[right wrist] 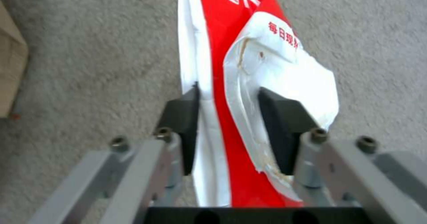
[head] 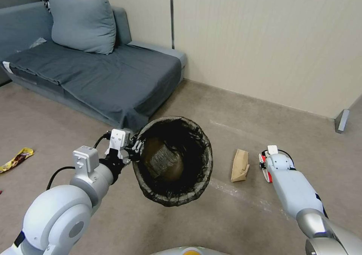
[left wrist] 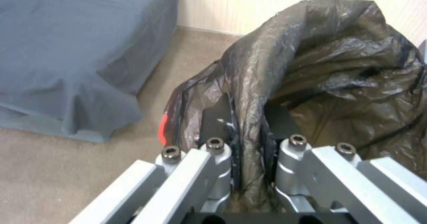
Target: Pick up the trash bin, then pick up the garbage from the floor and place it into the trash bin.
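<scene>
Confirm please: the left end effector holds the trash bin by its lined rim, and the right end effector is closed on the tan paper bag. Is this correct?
Not quite. The right end effector is closing on a red-and-white packet, as the right wrist view shows; the tan paper bag lies on the floor beside it. The left end effector does hold the trash bin by its lined rim.

red-and-white packet (right wrist: pixel 249 83), red Chinese characters 每日现 on its white flap, small white logo near top
</scene>
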You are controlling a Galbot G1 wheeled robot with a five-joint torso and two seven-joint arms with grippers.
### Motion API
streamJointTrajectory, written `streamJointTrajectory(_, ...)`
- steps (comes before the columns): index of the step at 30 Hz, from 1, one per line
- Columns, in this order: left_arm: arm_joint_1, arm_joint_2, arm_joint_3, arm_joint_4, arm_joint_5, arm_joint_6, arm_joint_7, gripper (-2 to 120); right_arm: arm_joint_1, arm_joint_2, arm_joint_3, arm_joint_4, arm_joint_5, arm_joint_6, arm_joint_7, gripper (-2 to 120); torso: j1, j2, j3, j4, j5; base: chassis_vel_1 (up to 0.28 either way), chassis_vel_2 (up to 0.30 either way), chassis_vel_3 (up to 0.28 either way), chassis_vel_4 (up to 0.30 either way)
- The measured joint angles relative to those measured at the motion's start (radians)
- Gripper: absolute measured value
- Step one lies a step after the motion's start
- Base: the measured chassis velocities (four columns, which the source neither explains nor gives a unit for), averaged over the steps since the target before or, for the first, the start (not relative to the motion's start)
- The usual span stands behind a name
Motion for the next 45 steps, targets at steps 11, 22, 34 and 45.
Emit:
streamJointTrajectory(11,0.002,0.001,-0.004,-0.002,0.000,0.000,0.000,6,0.006,-0.010,0.003,-0.006,-0.001,-0.004,-0.004,0,0.000,0.000,0.000,-0.0002,-0.0004,0.000,0.000,0.000,0.000)
streamJointTrajectory(22,-0.001,0.001,-0.004,-0.001,-0.002,0.000,0.000,6,-0.004,-0.012,0.010,0.011,0.000,-0.003,0.005,0,0.000,0.000,0.000,0.0002,0.0004,0.000,0.000,0.000,0.000)
streamJointTrajectory(34,-0.002,0.006,-0.016,0.001,-0.008,0.000,-0.005,6,-0.251,-0.230,0.067,0.515,0.096,-0.079,0.078,0,0.000,0.000,0.000,-0.0008,-0.0002,0.000,0.000,0.000,0.000)
streamJointTrajectory(45,0.017,-0.014,-0.030,-0.002,0.004,0.000,-0.025,6,-0.362,-0.340,0.145,0.981,0.347,-0.084,0.129,0,0.000,0.000,0.000,-0.0001,-0.0005,0.000,0.000,0.000,0.000)
